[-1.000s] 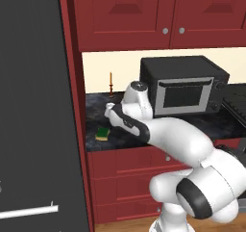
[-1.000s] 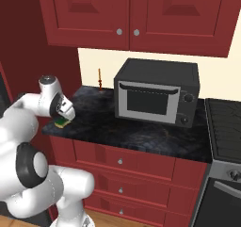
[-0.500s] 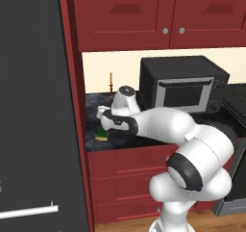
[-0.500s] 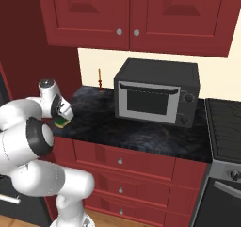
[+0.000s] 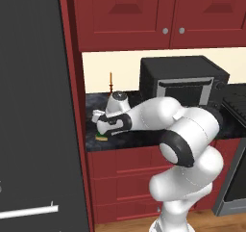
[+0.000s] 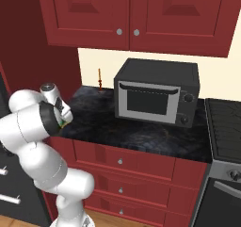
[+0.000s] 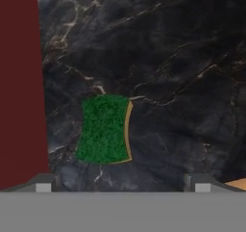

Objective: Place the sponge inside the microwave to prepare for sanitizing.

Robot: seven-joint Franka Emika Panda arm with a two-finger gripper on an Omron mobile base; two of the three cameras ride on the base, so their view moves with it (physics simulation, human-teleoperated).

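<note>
The sponge [image 7: 103, 128] lies flat on the dark marble counter [image 7: 178, 82], green side up with a yellow edge showing on its right. It rests near the counter's left end, close to the red cabinet side [image 7: 19, 82]. My gripper [image 7: 120, 184] hangs right above it, open, with its fingertips [image 7: 43, 183] spread wider than the sponge and nothing between them. From the base, the sponge [image 5: 101, 137] peeks out under the gripper [image 5: 102, 128], and from the right the gripper [image 6: 63, 120] sits at the counter's left front corner. The microwave is on the counter to the right.
A freestanding black microwave with a silver-framed front [image 6: 155, 96] stands on the counter to the right. A thin red stick [image 5: 111, 79] stands at the back wall. A stove [image 6: 226, 122] is at far right, a tall black panel [image 5: 29, 106] at left.
The arm's elbow has risen higher. The hand has moved left to come over the sponge at the counter's left end. The sponge has not moved.
</note>
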